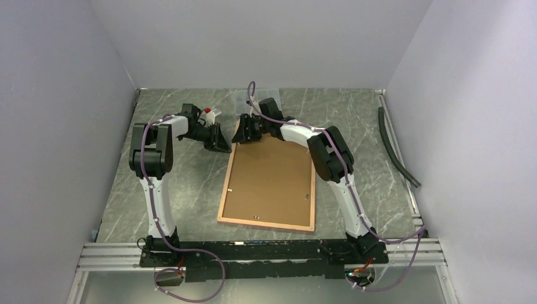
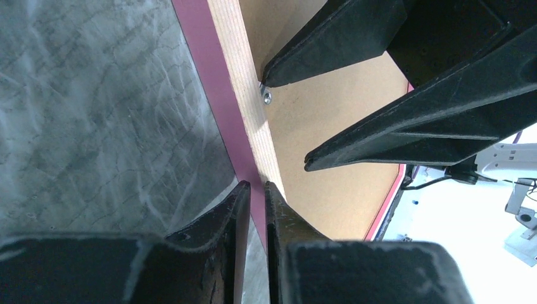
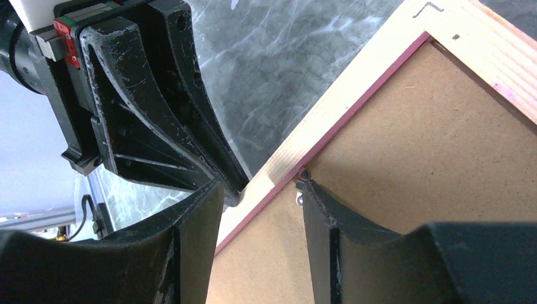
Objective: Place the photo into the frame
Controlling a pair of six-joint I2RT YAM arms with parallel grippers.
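Top external view: pink-edged wooden rectangular picture frame (image 1: 266, 223) face-down on grey marbled worktop (image 1: 177, 183), brown backing board (image 1: 269, 180) in place; left tool (image 2: 254, 190) rests against frame's edge; right tool (image 3: 259, 182) half-open astride rail, gripping nothing; photo unseen, insertion not begun.

left claw (image 2: 256, 187): pinched narrow | right claw (image 3: 259, 180): jaws apart | arms: stretched forward
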